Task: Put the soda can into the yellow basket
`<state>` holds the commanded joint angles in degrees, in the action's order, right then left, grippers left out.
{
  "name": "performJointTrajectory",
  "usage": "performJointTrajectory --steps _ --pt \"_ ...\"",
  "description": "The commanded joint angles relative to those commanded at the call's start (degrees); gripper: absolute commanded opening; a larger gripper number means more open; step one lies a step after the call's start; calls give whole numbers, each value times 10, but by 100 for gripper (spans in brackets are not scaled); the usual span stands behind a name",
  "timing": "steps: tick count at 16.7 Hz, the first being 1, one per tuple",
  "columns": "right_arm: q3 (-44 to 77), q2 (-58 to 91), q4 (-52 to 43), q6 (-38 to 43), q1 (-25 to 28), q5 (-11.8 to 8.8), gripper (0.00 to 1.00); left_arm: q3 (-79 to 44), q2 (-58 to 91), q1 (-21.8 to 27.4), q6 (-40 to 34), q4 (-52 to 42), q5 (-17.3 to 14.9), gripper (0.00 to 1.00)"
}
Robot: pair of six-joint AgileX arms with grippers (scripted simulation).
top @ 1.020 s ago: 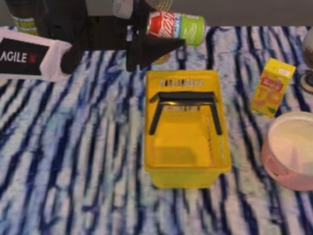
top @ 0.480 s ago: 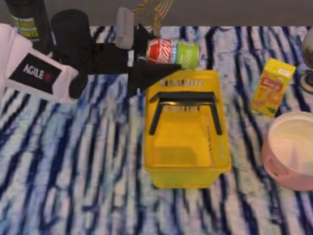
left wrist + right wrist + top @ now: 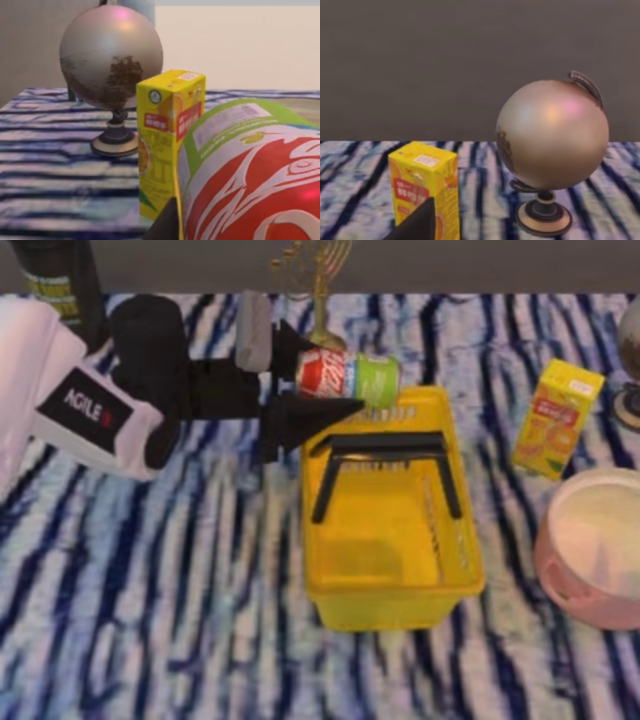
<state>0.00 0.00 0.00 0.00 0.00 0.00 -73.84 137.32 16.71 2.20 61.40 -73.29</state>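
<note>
The soda can (image 3: 348,376) lies on its side, red end toward the gripper and green end pointing right. My left gripper (image 3: 322,378) is shut on it, one dark finger (image 3: 300,418) on the near side and one on the far side. The can hangs over the far left corner of the yellow basket (image 3: 390,605), whose black handle (image 3: 385,445) lies folded across its far half. In the left wrist view the can (image 3: 250,175) fills the near corner. My right arm is out of the top view; its wrist view faces the table's far right.
A yellow-orange juice carton (image 3: 558,418) stands right of the basket, a globe (image 3: 632,360) beyond it at the right edge. A round pink tub (image 3: 600,545) sits at the near right. A tall black cylinder (image 3: 55,280) and a gold candelabra (image 3: 315,270) stand at the back.
My left gripper has come nearer and lower with the can, from behind the basket to over its far left corner. The basket has shifted slightly right.
</note>
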Motion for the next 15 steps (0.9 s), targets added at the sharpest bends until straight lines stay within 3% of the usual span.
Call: performJointTrajectory --steps 12,15 --pt "0 0 0 0 0 0 100 0 0 0 0 0 0 98" --pt "0 0 0 0 0 0 100 0 0 0 0 0 0 100"
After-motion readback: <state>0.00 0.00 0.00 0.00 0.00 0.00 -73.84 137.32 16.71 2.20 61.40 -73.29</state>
